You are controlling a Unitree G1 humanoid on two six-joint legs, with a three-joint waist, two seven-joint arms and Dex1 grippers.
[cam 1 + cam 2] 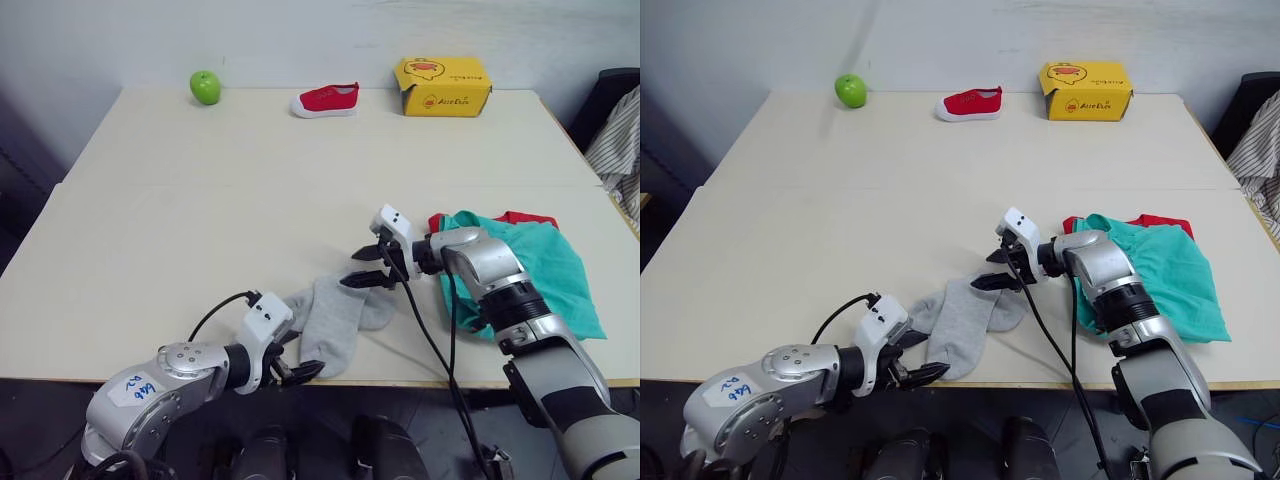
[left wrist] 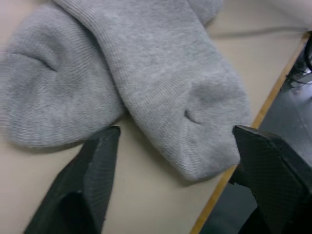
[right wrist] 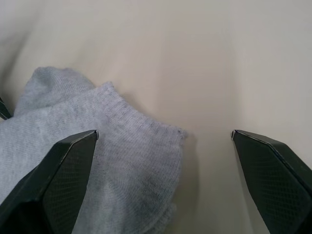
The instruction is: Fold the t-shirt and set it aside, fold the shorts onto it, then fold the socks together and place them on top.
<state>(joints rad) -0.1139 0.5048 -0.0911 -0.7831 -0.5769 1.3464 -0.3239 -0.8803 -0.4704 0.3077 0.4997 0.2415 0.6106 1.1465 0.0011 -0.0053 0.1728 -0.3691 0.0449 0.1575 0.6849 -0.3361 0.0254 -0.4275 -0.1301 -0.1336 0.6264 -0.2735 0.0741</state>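
Two light grey socks [image 1: 335, 320] lie overlapping near the table's front edge. My left gripper [image 1: 290, 362] is open at their near end, one finger on each side of the toe [image 2: 204, 131]. My right gripper [image 1: 367, 266] hangs open just above their far cuff end [image 3: 141, 161]. The teal shorts [image 1: 540, 265] lie folded at the right, on top of the red t-shirt [image 1: 524, 217], of which only a strip shows at the far edge.
A green apple [image 1: 205, 87], a small red shoe [image 1: 326, 100] and a yellow box [image 1: 442, 86] stand along the back of the beige table [image 1: 200, 200]. Black cables [image 1: 425, 335] hang from my right arm over the front edge. Striped cloth [image 1: 618, 150] lies at the far right.
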